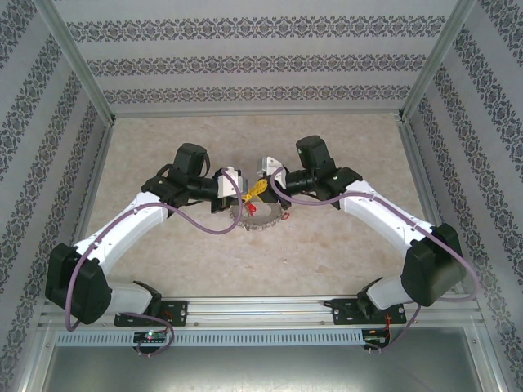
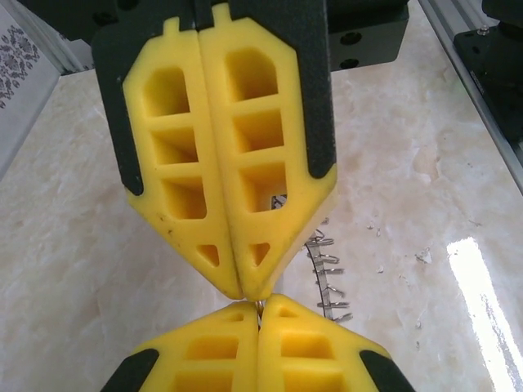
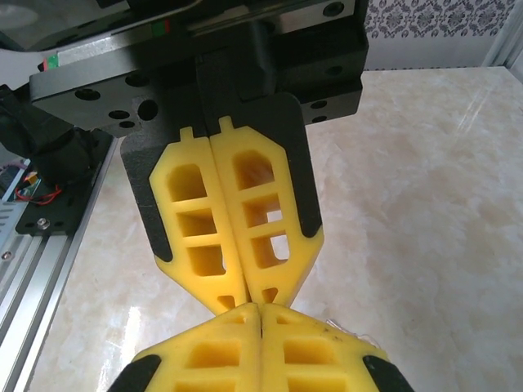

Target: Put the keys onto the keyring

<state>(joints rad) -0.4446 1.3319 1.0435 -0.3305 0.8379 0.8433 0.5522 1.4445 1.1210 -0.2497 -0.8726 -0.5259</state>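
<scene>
Left wrist | left end effector (image 2: 258,317), right end effector (image 2: 245,287) both pressed together | tip to tip, keyring (image 2: 327,282) beside

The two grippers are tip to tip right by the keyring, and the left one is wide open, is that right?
Not quite. The left gripper is shut, jaws pressed together, as the left wrist view shows. The rest holds: it meets the right gripper tip to tip right by the keyring.
</scene>
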